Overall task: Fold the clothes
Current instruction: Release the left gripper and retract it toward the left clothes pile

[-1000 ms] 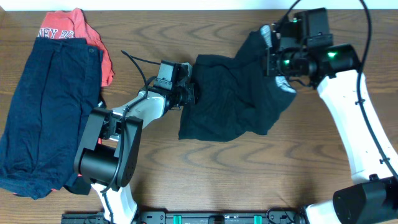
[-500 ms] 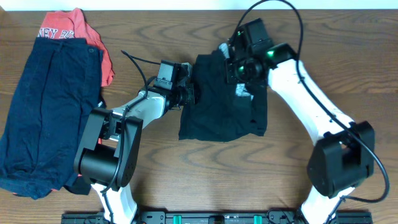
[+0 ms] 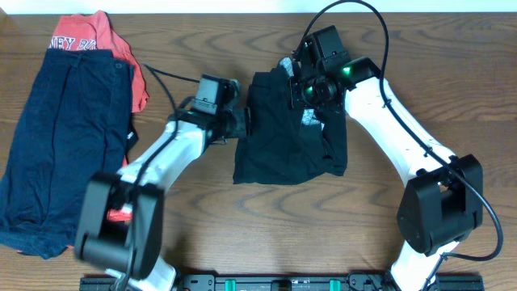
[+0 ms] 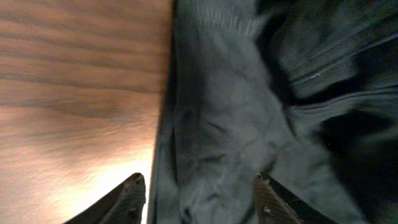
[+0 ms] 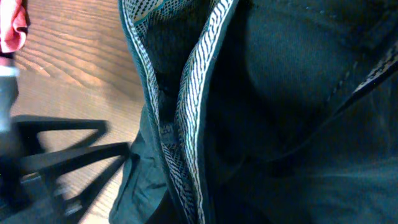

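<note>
Black garment (image 3: 279,145) centre; navy shorts (image 3: 65,137) over coral tee (image 3: 81,36) far left.

White left arm (image 3: 174,145) stretches forward, its left gripper (image 4: 198,190) standing spread wide; white right arm (image 3: 388,121) bends inward, right gripper (image 3: 301,87) pinched tight.

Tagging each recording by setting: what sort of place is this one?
Probably a robot test bench rather than a home: a wood-grain table, the left arm and right arm based at its front edge, and clothes laid out, a black garment mid-table, navy shorts over a coral tee.
</note>
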